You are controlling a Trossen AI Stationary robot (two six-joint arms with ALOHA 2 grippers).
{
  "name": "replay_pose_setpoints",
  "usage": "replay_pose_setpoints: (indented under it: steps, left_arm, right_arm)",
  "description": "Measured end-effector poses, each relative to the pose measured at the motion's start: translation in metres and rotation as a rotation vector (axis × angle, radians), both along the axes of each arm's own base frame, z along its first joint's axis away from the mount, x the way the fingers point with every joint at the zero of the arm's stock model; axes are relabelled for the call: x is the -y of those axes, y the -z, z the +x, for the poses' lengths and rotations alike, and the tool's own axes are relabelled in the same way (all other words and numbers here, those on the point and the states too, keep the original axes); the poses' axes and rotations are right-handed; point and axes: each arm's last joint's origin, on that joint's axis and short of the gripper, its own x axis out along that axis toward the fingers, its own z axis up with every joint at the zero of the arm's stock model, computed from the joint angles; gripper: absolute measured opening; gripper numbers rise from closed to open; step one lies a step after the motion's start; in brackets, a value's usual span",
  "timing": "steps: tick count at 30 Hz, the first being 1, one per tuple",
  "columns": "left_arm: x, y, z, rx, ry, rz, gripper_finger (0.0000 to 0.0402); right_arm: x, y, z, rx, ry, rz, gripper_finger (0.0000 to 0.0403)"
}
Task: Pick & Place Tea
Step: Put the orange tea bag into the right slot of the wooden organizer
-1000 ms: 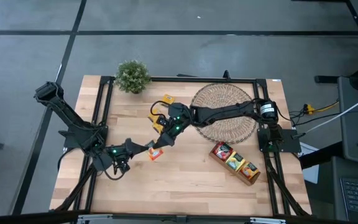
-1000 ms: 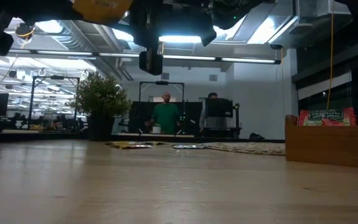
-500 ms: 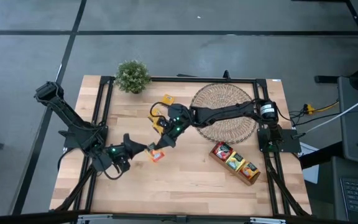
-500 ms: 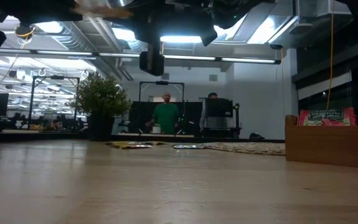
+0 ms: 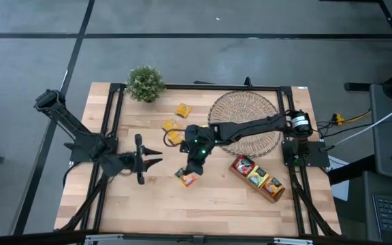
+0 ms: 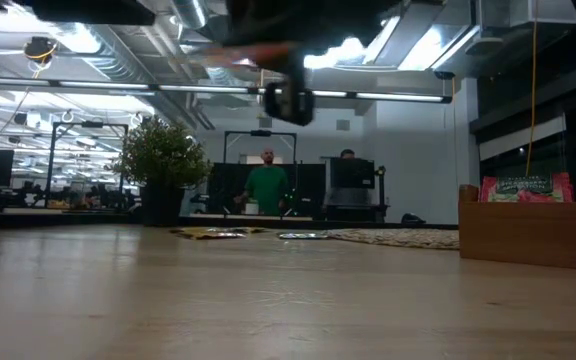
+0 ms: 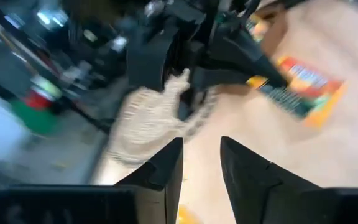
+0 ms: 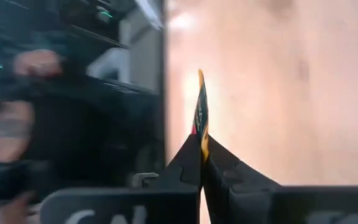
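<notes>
1. I'm running the right gripper [image 5: 190, 175] w/ its jaws pinched closed on a tea sachet [image 5: 188, 179], red/orange wrapper, edge-on btwn the fingertips in the right wrist view [image 8: 200, 118]. It's hanging over the counter [image 5: 209, 204] mid-front, between the left arm and the wooden compartment tray [image 5: 258, 179].
2. Left gripper [image 5: 139, 160] is sitting off to the left side of the counter, jaws parted, nothing in them; its wrist view is looking past its fingers [image 7: 166, 165] at the right arm and the sachet.
3. Other tea: three yellow sachets [image 5: 182, 109] are lying on the counter btwn the potted plant [image 5: 145, 83] and the round woven mat [image 5: 245, 123]. Tray is already holding red, yellow and orange packs.
4. Handling, my read: sachet's v. light, thin, flexible paper/foil, probably a bit slick. It'll flap or twist if I'm swinging fast. Grip on an edge strip is fine, but only a shallow bite, so I'm judging slip as the main risk.
5. Best hold: near mid-edge, squeezing flat faces, not a corner.
</notes>
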Motion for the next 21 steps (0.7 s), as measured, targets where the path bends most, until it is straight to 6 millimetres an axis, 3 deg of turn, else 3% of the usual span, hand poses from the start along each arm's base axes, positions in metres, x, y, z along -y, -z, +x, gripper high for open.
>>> replay_pose_setpoints:
  steps: [11, 17, 21]
  left_arm:
    - [-0.053, 0.002, 0.034, -0.039, 0.073, -0.593, 0.0114]
    - [-0.069, 0.001, 0.043, -0.017, 0.11, -0.667, 0.0114]
    - [-0.074, 0.002, 0.045, -0.024, 0.104, -0.676, 0.0114]
  right_arm:
    - [-0.043, -0.02, -0.025, 0.046, 0.14, -0.489, 0.0004]
    - [-0.047, -0.021, -0.026, 0.082, 0.296, -0.741, 0.0005]
    - [-0.046, -0.023, -0.025, 0.112, 0.347, -0.806, 0.0005]
